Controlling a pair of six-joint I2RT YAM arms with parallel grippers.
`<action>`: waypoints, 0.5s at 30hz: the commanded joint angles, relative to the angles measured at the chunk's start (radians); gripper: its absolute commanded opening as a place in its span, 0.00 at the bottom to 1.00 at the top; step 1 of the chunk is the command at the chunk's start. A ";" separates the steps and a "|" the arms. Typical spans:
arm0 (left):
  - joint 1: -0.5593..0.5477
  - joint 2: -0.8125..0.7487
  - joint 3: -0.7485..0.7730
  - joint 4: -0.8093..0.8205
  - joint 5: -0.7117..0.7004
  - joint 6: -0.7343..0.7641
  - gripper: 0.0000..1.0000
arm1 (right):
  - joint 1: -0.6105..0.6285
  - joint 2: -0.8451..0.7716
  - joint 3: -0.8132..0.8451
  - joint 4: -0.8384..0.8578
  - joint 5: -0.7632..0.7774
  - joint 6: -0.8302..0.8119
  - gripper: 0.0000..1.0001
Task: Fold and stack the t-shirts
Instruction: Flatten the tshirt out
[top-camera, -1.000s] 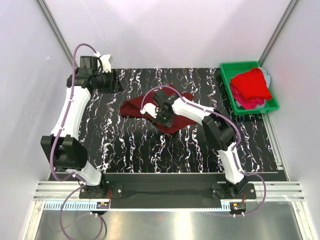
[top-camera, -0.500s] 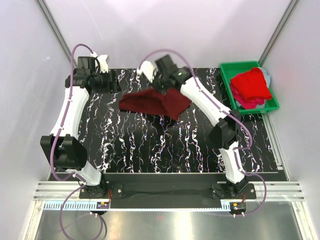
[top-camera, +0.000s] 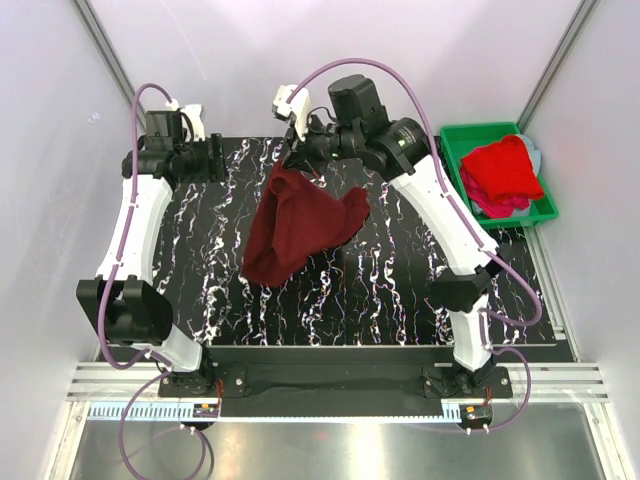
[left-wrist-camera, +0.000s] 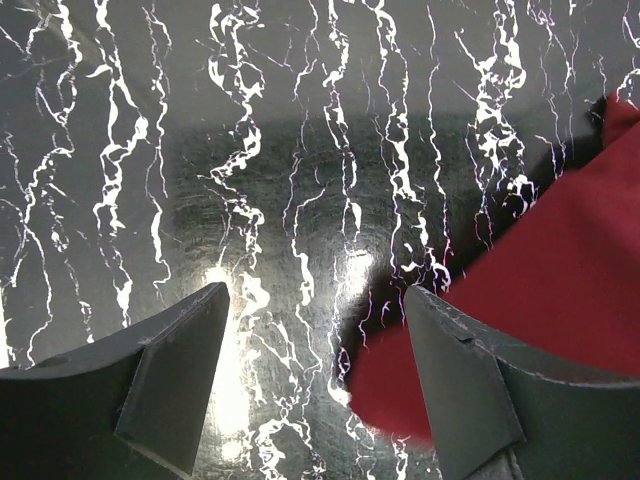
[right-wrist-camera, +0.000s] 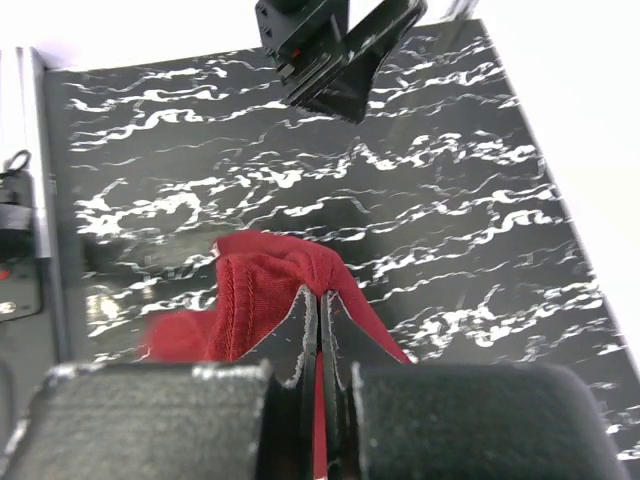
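The dark maroon t-shirt (top-camera: 300, 225) hangs in a bunched drape from my right gripper (top-camera: 298, 160), which is raised over the back middle of the mat. In the right wrist view the right gripper (right-wrist-camera: 322, 295) is shut on a fold of the maroon t-shirt (right-wrist-camera: 260, 290), with cloth pinched between the fingers. My left gripper (top-camera: 215, 160) stands open at the back left, a little left of the hanging cloth. In the left wrist view nothing lies between the left gripper's (left-wrist-camera: 315, 300) fingers, and the maroon t-shirt (left-wrist-camera: 540, 280) shows past the right finger.
A green bin (top-camera: 455, 150) at the back right holds a bright red t-shirt (top-camera: 500, 170) on top of a pink one (top-camera: 500, 207). The black marbled mat (top-camera: 380, 290) covers the table. White walls and metal posts close in the back and sides.
My right arm has lifted the maroon t-shirt off the mat and carried it back and up, so it now hangs. The left gripper has opened wider and shifted slightly.
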 joint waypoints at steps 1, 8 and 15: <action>0.005 -0.049 0.039 0.035 -0.029 -0.006 0.77 | -0.047 -0.077 -0.058 0.080 -0.039 0.077 0.00; 0.006 -0.047 0.037 0.039 -0.016 -0.008 0.77 | -0.292 0.047 -0.107 0.072 -0.039 0.189 0.00; 0.006 -0.067 0.002 0.012 0.157 0.020 0.76 | -0.532 0.233 -0.173 0.039 0.007 0.105 0.00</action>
